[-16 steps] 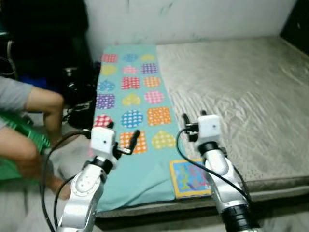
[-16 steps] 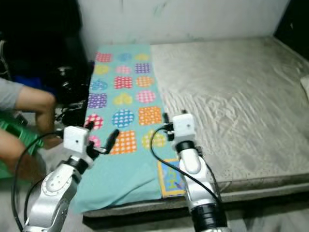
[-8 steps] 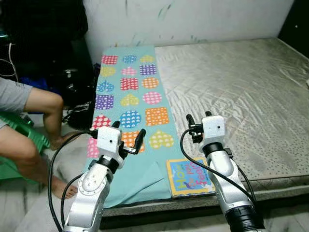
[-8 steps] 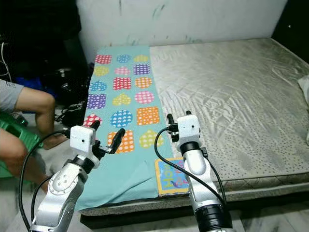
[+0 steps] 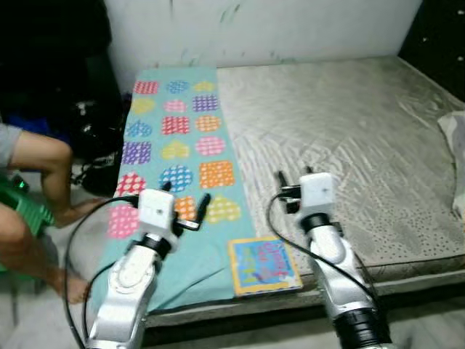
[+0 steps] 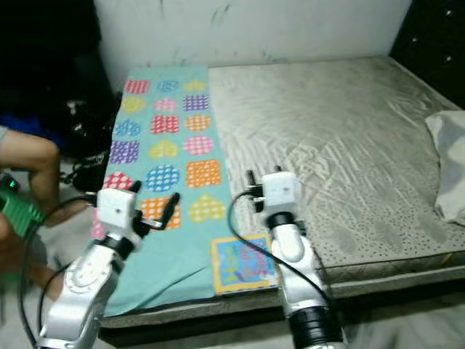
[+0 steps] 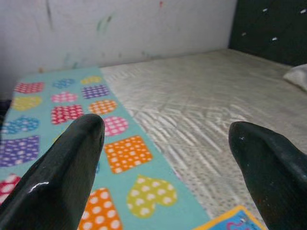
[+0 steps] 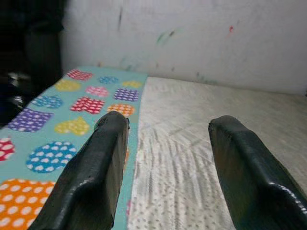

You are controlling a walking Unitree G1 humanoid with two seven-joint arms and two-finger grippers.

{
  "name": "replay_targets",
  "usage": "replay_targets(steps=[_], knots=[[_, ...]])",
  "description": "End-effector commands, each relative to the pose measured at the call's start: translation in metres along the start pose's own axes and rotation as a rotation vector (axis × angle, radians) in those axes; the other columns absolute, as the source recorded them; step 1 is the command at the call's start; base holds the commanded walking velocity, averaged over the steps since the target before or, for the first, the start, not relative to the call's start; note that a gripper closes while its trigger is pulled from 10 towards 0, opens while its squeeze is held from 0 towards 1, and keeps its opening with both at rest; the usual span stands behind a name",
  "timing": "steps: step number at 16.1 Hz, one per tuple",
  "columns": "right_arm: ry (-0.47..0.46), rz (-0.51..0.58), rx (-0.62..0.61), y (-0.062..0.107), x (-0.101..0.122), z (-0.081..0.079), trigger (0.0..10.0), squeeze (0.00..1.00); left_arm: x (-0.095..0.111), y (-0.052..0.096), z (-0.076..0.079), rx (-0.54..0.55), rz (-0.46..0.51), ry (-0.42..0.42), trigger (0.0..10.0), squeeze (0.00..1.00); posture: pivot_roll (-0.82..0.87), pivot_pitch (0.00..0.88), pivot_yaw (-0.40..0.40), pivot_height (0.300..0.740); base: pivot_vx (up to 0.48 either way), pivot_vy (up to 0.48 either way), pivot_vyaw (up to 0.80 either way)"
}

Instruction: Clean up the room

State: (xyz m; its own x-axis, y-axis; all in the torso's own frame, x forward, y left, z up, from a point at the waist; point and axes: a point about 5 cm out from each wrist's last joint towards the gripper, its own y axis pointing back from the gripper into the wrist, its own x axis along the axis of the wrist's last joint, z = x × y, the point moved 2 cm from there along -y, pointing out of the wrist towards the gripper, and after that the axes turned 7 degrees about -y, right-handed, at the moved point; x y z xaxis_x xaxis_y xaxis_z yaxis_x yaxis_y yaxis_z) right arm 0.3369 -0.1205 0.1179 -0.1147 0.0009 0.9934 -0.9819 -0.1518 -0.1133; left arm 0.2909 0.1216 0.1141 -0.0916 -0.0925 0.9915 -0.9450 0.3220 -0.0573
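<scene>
The colourful book (image 5: pixel 264 265) lay flat at the near edge of the bed (image 5: pixel 349 138), on the corner of the teal heart-patterned blanket (image 5: pixel 182 145), its long axis roughly along that edge. The right gripper (image 5: pixel 293 175) hovered above the bed just beyond the book, fingers apart and empty. The left gripper (image 5: pixel 184 197) hung over the blanket, to the book's left and a little farther off (also spread, holding nothing). The right arm looked the nearer for any pick-up.
</scene>
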Motion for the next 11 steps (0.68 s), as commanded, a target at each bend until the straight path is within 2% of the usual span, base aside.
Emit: replay_targets(steps=[1,11], knots=[[0.006,0.004,-0.021,0.0001,0.0013,0.0074,10.0,0.0,-0.0005,-0.0011,0.0061,-0.021,-0.002,0.003,10.0,0.0,-0.05,0.08,0.022,0.74,0.0,-0.375,0.0],[0.01,0.001,-0.019,0.0002,0.0005,0.0079,10.0,0.0,-0.0004,-0.002,0.0061,-0.017,-0.001,0.003,10.0,0.0,-0.05,0.078,0.021,0.74,0.0,-0.374,0.0]])
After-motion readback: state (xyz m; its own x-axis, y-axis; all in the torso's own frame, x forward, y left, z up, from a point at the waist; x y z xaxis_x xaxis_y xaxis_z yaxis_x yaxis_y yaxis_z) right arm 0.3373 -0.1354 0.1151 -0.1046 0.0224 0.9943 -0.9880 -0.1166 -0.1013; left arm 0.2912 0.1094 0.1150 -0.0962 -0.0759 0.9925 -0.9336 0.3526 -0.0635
